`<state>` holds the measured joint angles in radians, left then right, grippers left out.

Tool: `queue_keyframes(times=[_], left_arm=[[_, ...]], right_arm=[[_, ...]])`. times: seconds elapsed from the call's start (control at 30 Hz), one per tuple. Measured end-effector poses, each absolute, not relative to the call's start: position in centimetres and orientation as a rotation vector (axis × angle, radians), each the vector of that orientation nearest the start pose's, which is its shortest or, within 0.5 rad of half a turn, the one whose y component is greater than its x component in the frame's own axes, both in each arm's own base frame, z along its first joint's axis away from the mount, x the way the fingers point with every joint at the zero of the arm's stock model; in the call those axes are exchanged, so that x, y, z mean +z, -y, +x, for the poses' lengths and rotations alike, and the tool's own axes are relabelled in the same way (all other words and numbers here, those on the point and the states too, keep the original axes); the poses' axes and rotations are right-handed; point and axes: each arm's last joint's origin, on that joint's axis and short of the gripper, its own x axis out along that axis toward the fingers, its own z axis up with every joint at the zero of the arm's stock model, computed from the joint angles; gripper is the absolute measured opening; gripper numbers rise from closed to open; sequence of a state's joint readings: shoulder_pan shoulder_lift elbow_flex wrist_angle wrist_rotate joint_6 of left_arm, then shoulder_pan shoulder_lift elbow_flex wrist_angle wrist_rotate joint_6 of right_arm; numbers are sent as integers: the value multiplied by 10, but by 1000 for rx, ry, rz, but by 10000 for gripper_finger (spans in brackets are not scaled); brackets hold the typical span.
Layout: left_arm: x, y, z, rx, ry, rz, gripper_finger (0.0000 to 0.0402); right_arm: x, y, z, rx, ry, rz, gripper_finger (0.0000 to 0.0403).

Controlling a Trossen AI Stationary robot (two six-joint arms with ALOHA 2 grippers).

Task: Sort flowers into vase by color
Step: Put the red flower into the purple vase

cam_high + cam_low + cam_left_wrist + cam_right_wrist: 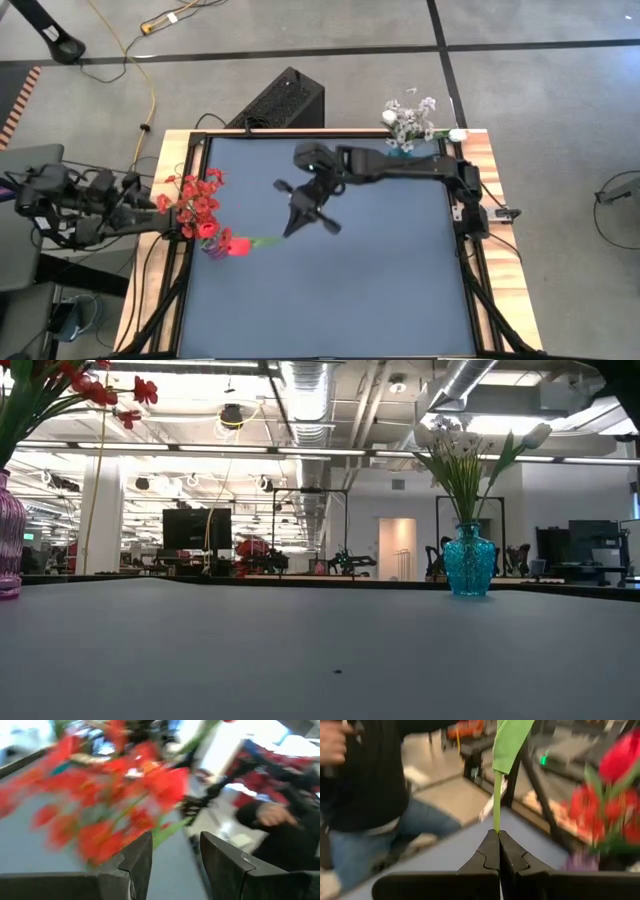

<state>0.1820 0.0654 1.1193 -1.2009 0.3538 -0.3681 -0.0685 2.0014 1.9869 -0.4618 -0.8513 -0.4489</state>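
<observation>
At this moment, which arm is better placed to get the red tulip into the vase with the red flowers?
The right. Its gripper is shut on the red tulip's stem, with the bloom already beside the purple vase. The left gripper is open and holds nothing, off the table's left edge by the red flowers.

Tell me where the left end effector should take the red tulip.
Grip the red tulip on its green stem, between bud and the right end effector shut on it. The stem lies roughly level, bud toward the purple vase, so the open left end effector probably does best from above, closing across it.
</observation>
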Motion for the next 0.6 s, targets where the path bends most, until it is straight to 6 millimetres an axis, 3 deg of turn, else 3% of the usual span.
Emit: queue_keyframes(times=[0.2,0.37,0.6], left_arm=[[351,31,-39,-399,-53,-324,153],[336,29,-18,-393,-82,-279,153],[338,23,6,-481,82,-222,153]], right_arm=[[378,-35,460,871,-124,-142,16],[367,-72,464,829,-34,-131,17],[371,-84,466,727,132,-135,17]])
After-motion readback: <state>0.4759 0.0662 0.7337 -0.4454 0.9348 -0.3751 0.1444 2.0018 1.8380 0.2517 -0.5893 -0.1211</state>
